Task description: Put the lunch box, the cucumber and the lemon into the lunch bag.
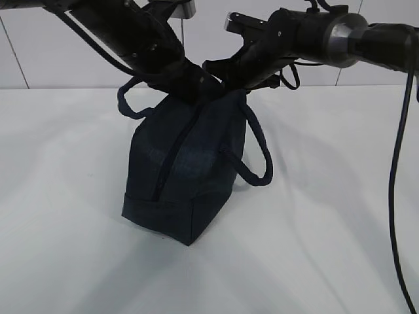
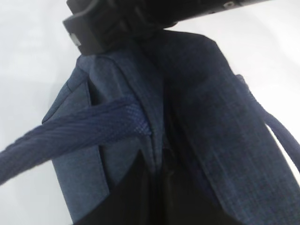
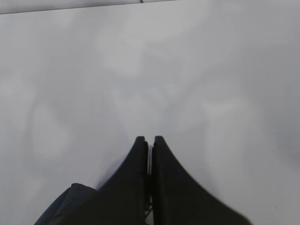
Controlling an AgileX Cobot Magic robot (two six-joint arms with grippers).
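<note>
The dark navy lunch bag point(image 1: 183, 170) stands on the white table point(image 1: 327, 235), its zipper line running down the near face. My left gripper point(image 1: 188, 88) is at the bag's top and looks shut on its fabric; in the left wrist view the dark fingers point(image 2: 136, 197) pinch a seam of the bag point(image 2: 211, 117). My right gripper point(image 1: 219, 82) meets it at the same top end. In the right wrist view its jaws point(image 3: 149, 140) are shut on a thin pale metal sliver, seemingly the zipper pull. The lunch box, cucumber and lemon are out of view.
One loop handle point(image 1: 258, 157) hangs on the bag's right, another point(image 1: 129, 104) sticks out at its upper left. A black cable point(image 1: 395, 196) hangs at the far right. A white panelled wall stands behind the table.
</note>
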